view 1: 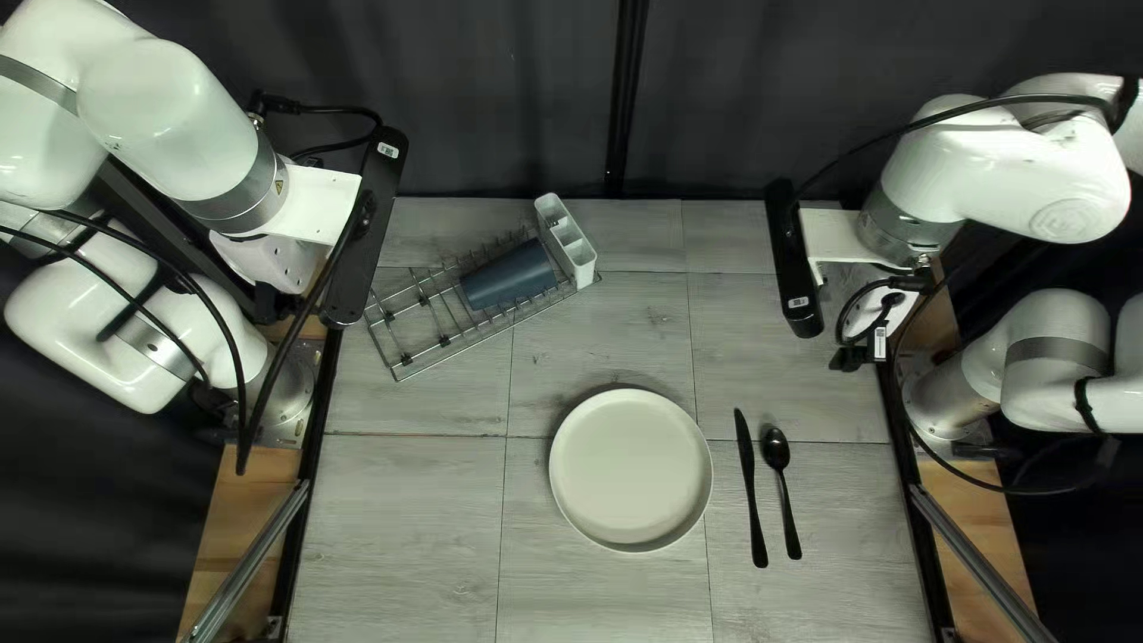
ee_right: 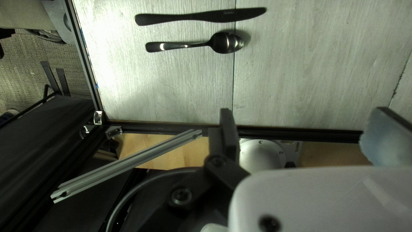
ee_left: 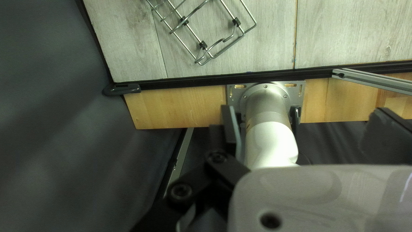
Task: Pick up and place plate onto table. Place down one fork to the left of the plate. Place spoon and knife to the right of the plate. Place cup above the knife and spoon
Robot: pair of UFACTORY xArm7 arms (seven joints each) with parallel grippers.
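Note:
My left gripper (view 1: 269, 260) hangs off the table's left edge, my right gripper (view 1: 875, 312) by the right edge. A white plate (view 1: 631, 469) lies on the table. Right of it are a black knife (view 1: 750, 488) and, beyond that, a spoon (view 1: 776, 449), apart and nearly parallel. The blue cup (view 1: 510, 276) lies sideways in the wire rack. I cannot make out a fork. In the left wrist view my left gripper (ee_left: 308, 135) is open and empty. Likewise open and empty is my right gripper (ee_right: 307, 135), with the knife (ee_right: 197, 17) and spoon (ee_right: 225, 43) ahead of it.
The wire rack (view 1: 443, 354) stands at the table's back left, with a pale utensil holder (view 1: 564, 238) at its right end. Its wire end shows ahead of my left gripper. Metal rails (view 1: 256, 560) run beside the table, and a dark curtain (view 1: 512, 95) hangs behind.

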